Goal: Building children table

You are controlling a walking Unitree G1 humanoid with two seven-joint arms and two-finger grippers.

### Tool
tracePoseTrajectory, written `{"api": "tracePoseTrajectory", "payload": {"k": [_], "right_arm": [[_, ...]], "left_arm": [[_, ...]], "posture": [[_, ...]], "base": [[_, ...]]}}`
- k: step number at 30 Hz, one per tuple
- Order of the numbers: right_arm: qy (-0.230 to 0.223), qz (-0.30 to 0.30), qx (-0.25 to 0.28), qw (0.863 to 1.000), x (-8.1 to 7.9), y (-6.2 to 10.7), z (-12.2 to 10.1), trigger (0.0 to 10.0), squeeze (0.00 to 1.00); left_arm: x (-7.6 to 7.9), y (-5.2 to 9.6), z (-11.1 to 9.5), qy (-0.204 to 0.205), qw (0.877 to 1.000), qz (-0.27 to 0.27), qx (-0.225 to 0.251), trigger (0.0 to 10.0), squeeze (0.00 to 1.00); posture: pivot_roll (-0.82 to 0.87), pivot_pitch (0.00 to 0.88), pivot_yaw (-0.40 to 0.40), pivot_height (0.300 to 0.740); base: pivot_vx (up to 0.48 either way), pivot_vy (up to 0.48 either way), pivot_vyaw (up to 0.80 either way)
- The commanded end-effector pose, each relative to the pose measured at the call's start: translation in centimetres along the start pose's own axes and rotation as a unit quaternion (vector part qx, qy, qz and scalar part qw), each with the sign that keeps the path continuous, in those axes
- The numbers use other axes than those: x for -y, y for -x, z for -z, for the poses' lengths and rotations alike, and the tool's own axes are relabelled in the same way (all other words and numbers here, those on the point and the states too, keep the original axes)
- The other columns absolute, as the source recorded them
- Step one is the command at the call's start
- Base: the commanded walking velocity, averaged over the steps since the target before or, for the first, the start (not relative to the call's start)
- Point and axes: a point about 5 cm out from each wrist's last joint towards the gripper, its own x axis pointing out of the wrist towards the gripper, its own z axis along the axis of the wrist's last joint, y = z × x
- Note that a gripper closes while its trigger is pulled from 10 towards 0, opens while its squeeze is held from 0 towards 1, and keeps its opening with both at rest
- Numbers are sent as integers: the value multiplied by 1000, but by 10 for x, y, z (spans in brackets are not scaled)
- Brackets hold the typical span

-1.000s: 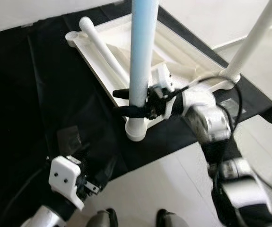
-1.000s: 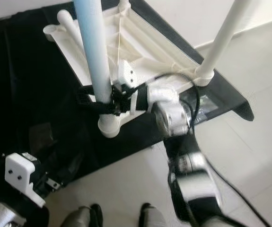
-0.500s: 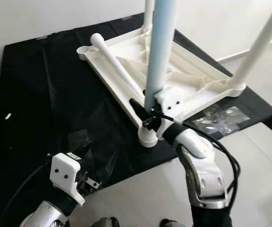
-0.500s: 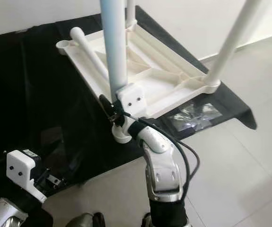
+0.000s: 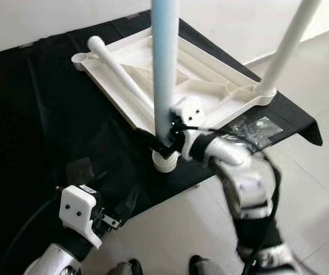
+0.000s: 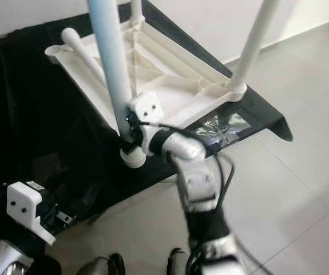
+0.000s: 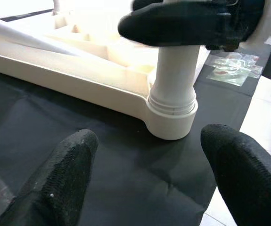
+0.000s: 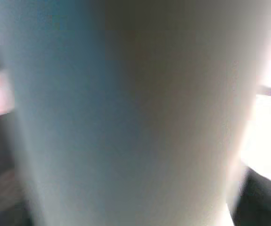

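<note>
The white children's table top [image 5: 114, 102] lies upside down on a black cloth [image 5: 32, 114]. A pale blue-white leg [image 5: 165, 69] stands upright in its near corner socket [image 5: 165, 162]. My right gripper [image 5: 163, 141] is shut on this leg just above the socket, and the leg looms very close in the right wrist view [image 8: 126, 113]. A second leg [image 5: 285, 46] stands in the right corner, and a third leg [image 5: 118, 71] lies flat across the top. My left gripper [image 7: 149, 141] is open, low over the cloth, a short way in front of the socket [image 7: 173, 113].
A crumpled clear plastic bag [image 5: 257, 127] lies on the cloth by the right corner. The cloth's edge runs along the pale tiled floor [image 5: 318, 195] to the right and front. A white wall stands behind.
The camera has shifted. My right arm has swung around the near leg and its gripper now holds lower, just above the socket. The left arm has stayed put.
</note>
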Motion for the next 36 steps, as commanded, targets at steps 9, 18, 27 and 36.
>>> {"api": "tracePoseTrajectory", "payload": {"k": [9, 18, 27, 36], "right_arm": [[-8, -211, 9, 977, 25, -1, -8, 10000, 0], [-27, -325, 14, 945, 27, -10, -15, 0, 0], [-20, -319, 18, 947, 31, -12, -15, 0, 0], [5, -193, 3, 981, 32, -7, -4, 0, 0]], "left_arm": [[3, 5, 4, 2, 1000, -4, -10, 10000, 0], [4, 8, 4, 3, 1000, -6, -13, 10000, 0], [5, 7, 3, 3, 1000, -6, -11, 10000, 0], [5, 7, 2, 3, 1000, -8, -9, 10000, 0]], "posture": [[-3, 261, 23, 740], [12, 264, 25, 740], [7, 269, 23, 740], [-13, 277, 5, 740]], "base": [[0, 0, 0], [0, 0, 0], [0, 0, 0], [0, 0, 0]]}}
